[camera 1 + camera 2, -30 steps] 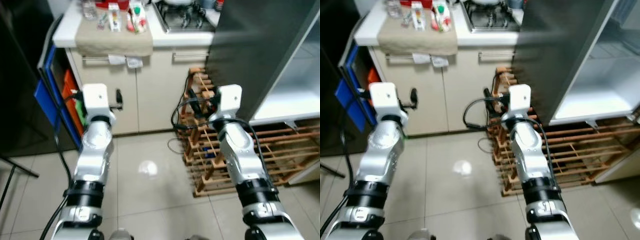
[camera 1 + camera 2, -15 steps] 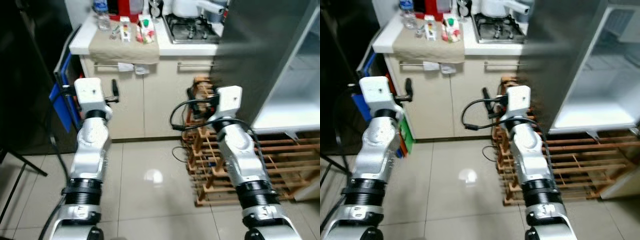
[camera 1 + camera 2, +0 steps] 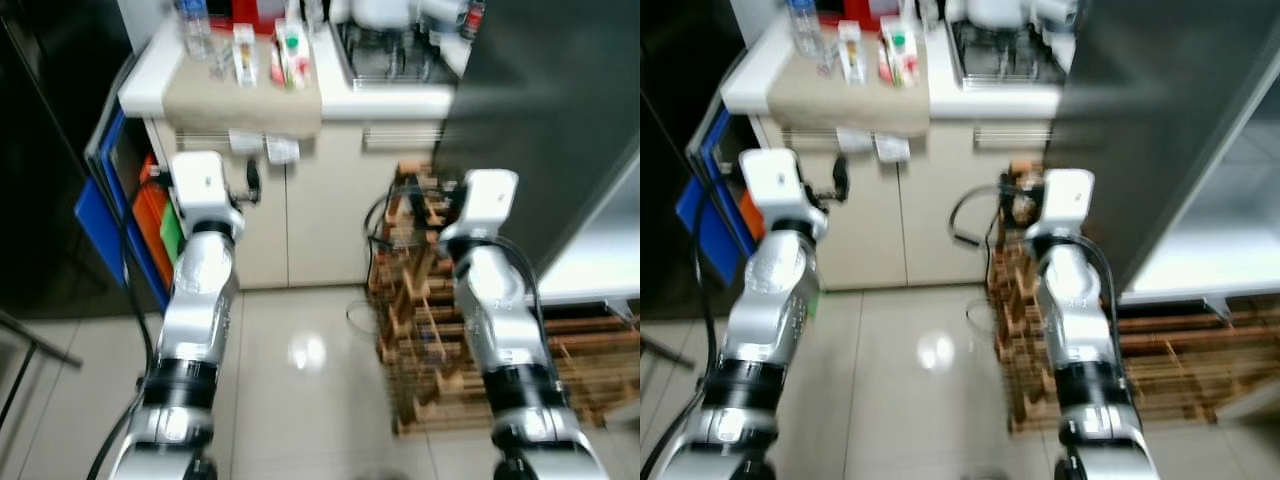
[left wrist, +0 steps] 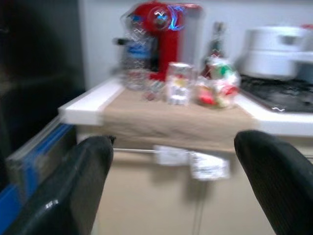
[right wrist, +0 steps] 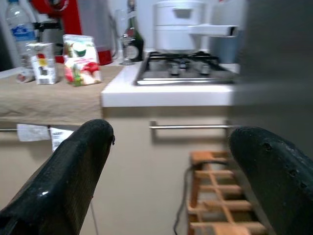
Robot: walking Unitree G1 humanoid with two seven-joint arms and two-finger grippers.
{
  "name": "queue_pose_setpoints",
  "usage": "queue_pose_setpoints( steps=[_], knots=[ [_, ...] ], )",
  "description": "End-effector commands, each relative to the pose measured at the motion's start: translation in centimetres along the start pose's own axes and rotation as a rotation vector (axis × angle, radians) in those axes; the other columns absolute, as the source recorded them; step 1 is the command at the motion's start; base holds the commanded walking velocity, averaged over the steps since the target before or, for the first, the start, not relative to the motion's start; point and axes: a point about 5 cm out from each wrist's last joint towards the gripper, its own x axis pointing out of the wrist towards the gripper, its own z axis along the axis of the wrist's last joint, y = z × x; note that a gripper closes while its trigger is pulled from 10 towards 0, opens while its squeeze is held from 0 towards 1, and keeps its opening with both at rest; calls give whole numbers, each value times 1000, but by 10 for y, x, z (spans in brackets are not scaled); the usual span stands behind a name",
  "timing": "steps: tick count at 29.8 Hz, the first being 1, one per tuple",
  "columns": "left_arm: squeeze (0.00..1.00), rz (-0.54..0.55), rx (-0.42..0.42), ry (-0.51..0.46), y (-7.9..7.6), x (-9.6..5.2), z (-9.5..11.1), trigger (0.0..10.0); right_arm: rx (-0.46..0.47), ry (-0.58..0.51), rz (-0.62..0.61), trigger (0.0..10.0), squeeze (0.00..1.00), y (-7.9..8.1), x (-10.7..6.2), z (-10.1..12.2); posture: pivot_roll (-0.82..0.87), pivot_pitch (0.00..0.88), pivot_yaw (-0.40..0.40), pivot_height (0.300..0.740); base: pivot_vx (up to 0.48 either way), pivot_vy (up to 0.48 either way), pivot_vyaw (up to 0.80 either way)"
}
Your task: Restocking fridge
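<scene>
The view has swung and drawn nearer to the counter [image 3: 150, 85] over the last second, so the robot is walking toward the goods it must carry to the fridge [image 3: 560, 120]; nothing is picked up yet. Left gripper [image 4: 168, 186] is spread wide and empty, touching nothing; the small carton [image 4: 178, 83], snack packet [image 4: 217, 88] and water bottle [image 4: 134, 58] stand ahead of it on the beige cloth [image 4: 171, 122]. Right gripper [image 5: 171, 181] is likewise spread and empty, with the stove [image 5: 183, 68] ahead and the wooden rack [image 5: 220, 196] below
</scene>
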Motion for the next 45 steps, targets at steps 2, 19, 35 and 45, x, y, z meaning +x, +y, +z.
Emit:
queue_pose_setpoints(
  steps=[2, 19, 35, 45],
  knots=[
    [0, 24, 5, 38, 13, -5, -6, 10000, -16, 29, 21, 10000, 298, 4, -6, -7, -12, 0, -11, 740, 480, 0, 0],
    [0, 40, -5, -13, 7, -1, 11, 10000, -40, -64, 96, 10000, 306, 20, 8, 18, -12, 0, -23, 740, 480, 0, 255],
    [0, -96, -30, -143, -10, 8, 48, 10000, -98, -244, 13, 10000, 298, 18, 5, 55, -22, 0, -17, 740, 480, 0, 295],
    [0, -227, -22, -223, -25, 15, 72, 10000, -99, -313, -71, 10000, 314, 10, 2, 74, -34, 0, -7, 740, 480, 0, -80]
  ],
)
